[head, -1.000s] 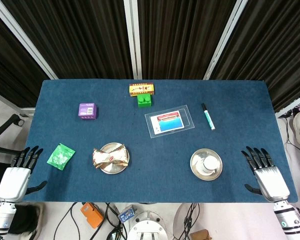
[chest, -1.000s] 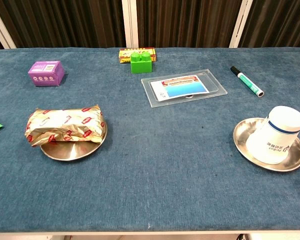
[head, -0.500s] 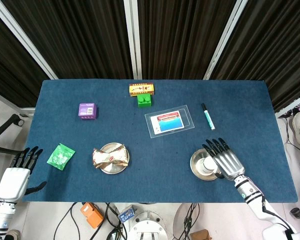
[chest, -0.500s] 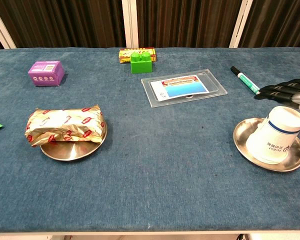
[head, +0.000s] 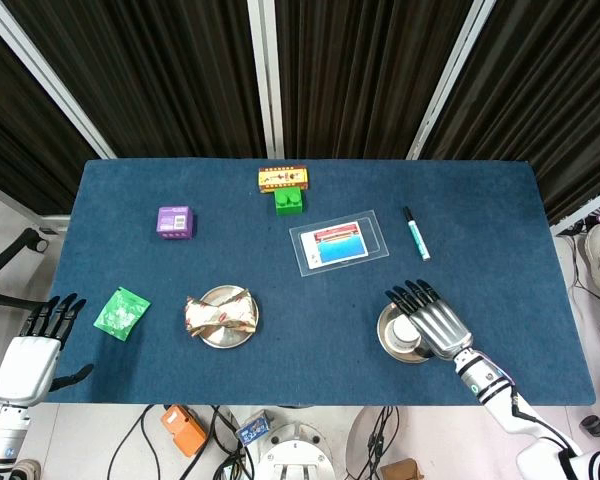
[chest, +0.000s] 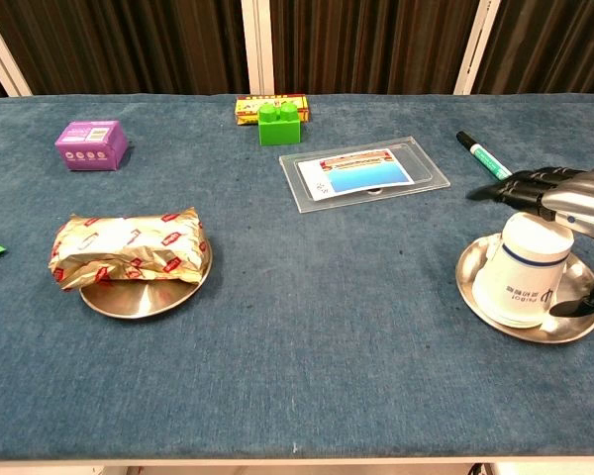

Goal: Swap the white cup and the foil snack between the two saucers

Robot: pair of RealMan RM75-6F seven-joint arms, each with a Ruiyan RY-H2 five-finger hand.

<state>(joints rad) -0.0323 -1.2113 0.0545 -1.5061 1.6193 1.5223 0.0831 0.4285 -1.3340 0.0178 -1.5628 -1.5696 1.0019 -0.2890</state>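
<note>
The white cup [chest: 528,275] stands upside down on the right saucer [chest: 475,297]; from above the cup [head: 404,327] shows only partly under my hand. My right hand [chest: 566,196] lies over the cup's top with fingers stretched forward and the thumb down beside the cup's right side; the head view shows the hand [head: 433,318] covering the right half of that saucer [head: 385,338]. The foil snack [head: 220,313] [chest: 127,247] lies across the left saucer [chest: 129,302]. My left hand [head: 32,350] hangs off the table's front left corner, fingers apart, holding nothing.
A green packet [head: 121,312] lies left of the snack. Further back are a purple box [head: 175,221], a green brick [head: 288,200] with a yellow-red box [head: 282,178] behind it, a clear card holder [head: 339,241] and a marker [head: 415,232].
My right hand came in from the table's right front edge onto the cup. Cup and right saucer have shifted slightly left, and the cup stands straighter. The left hand stayed put.
</note>
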